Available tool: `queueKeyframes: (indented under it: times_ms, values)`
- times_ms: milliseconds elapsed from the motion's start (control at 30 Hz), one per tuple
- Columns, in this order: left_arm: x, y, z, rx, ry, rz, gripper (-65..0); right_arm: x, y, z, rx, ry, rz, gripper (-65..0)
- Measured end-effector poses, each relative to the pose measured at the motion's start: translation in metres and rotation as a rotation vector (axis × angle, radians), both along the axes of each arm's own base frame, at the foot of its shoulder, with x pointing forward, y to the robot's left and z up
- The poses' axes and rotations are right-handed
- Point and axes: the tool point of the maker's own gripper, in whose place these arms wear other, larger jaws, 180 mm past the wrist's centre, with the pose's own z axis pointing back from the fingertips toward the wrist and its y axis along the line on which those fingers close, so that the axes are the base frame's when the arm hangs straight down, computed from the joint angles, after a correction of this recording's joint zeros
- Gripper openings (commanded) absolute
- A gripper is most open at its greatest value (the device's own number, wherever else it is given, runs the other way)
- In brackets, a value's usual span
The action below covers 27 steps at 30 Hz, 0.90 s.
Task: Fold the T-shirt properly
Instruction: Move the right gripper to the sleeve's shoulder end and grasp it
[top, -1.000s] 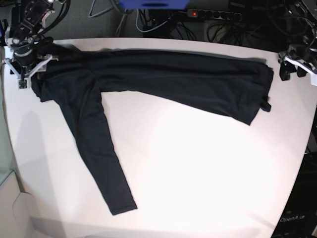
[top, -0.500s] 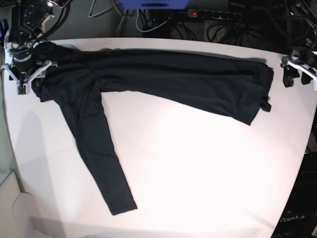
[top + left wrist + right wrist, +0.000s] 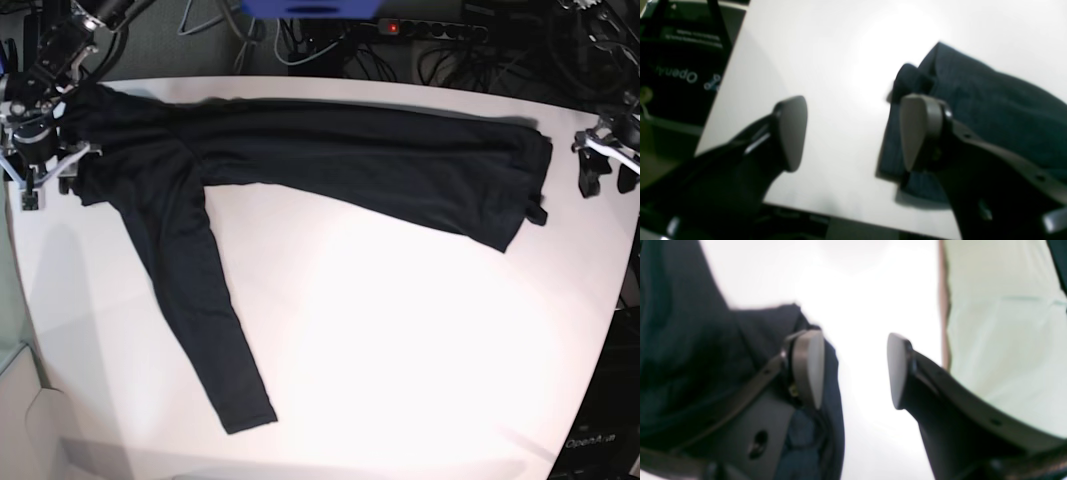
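Overhead first, from the base view: lying flat across the far half of the white desk (image 3: pixel 400 350), the T-shirt (image 3: pixel 350 160), black and long-sleeved, folded into a long band with one sleeve trailing down toward the near edge. Hovering at the shirt's two ends, the right tool (image 3: pixel 40 165) at the desk's left side and the left tool (image 3: pixel 603 165) at its right side, neither holding cloth.

Next, the left wrist view: showing the left tool (image 3: pixel 853 133) with jaws standing wide apart and gripping nothing, one fingertip (image 3: pixel 913 130) hanging over the hem end of the T-shirt (image 3: pixel 990 106), the other over bare desk (image 3: pixel 840 50), with the desk's edge close by.

Lastly, the right wrist view: showing the right tool (image 3: pixel 855 370) likewise spread and gripping nothing, one pad (image 3: pixel 808 366) just above the shoulder end of the T-shirt (image 3: pixel 683 340), the desk's edge lying just beyond the other.

Judging the fabric thin, soft and light, likely draping and sliding easily; pinching at a doubled edge near shoulder and hem seeming safest. Leaving plenty of open desk toward the near side for folding, little room at either end.
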Motion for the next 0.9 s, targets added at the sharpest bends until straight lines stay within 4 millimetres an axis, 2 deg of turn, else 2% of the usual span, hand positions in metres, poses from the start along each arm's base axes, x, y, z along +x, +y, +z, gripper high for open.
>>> queueKeyframes:
  times_ms: [100, 233, 633, 900]
  values:
    - [-0.002, 0.006, 0.004, 0.009, -0.003, 0.022, -23.0, 0.007, 0.001, 0.005, 0.000, -0.024, 0.004, -33.3]
    - [0.007, 0.005, 0.012, 0.014, -0.037, 0.018, -23.0, 0.011, 0.001, 0.007, 0.001, -0.031, 0.001, -33.2]
    - [0.018, 0.004, 0.016, 0.009, -0.061, 0.017, -23.0, 0.052, 0.001, 0.037, 0.006, -0.140, 0.000, -33.1]
    - [0.017, 0.006, -0.003, -0.046, -0.032, 0.036, -23.0, 0.079, 0.035, 0.041, 0.009, -0.149, 0.116, -33.1]
